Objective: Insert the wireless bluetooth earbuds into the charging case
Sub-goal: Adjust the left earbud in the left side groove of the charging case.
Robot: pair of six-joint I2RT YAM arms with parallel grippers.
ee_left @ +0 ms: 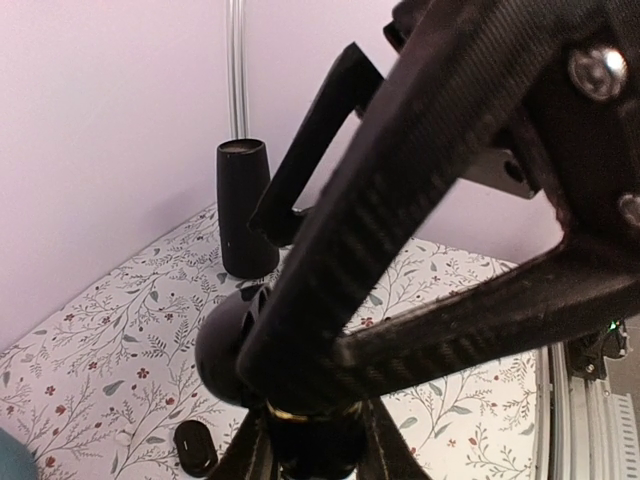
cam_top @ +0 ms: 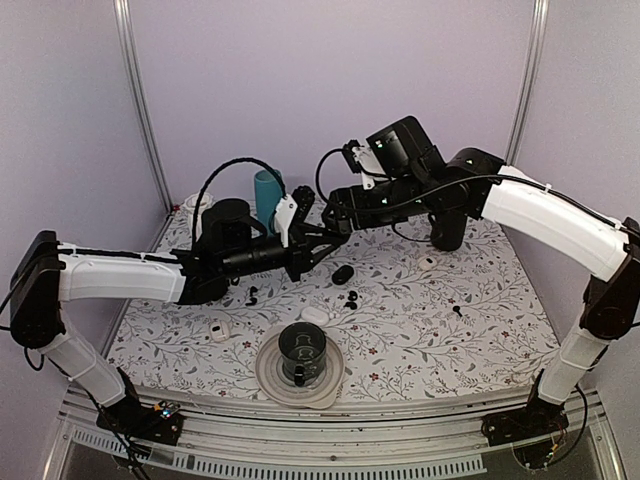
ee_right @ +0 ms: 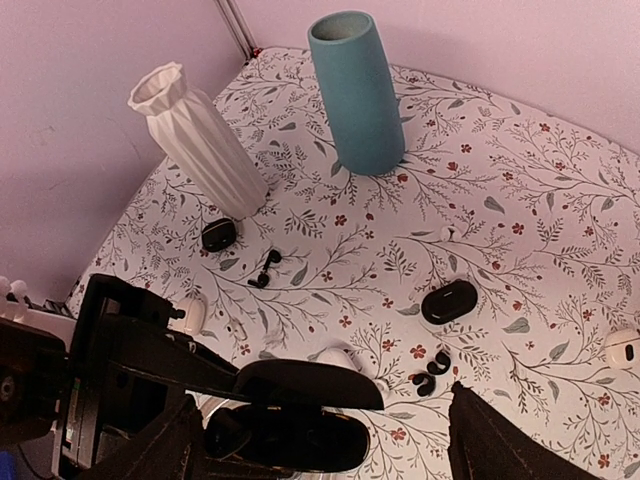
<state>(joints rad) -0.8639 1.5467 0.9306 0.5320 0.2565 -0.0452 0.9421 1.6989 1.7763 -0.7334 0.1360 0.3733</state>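
My left gripper is shut on an open black charging case, held in the air over the middle of the table. The case lid stands up. A rounded black shape, seemingly one earbud, sits in the case's left well. My right gripper hangs open right above the case, one finger on each side, with nothing between them. On the cloth lie a stemmed black pair of wireless bluetooth earbuds and a second black pair.
A shut black case, a smaller black case and white cases lie around. A teal vase, a white vase and a black vase stand at the back. A dark cup on a plate sits near the front.
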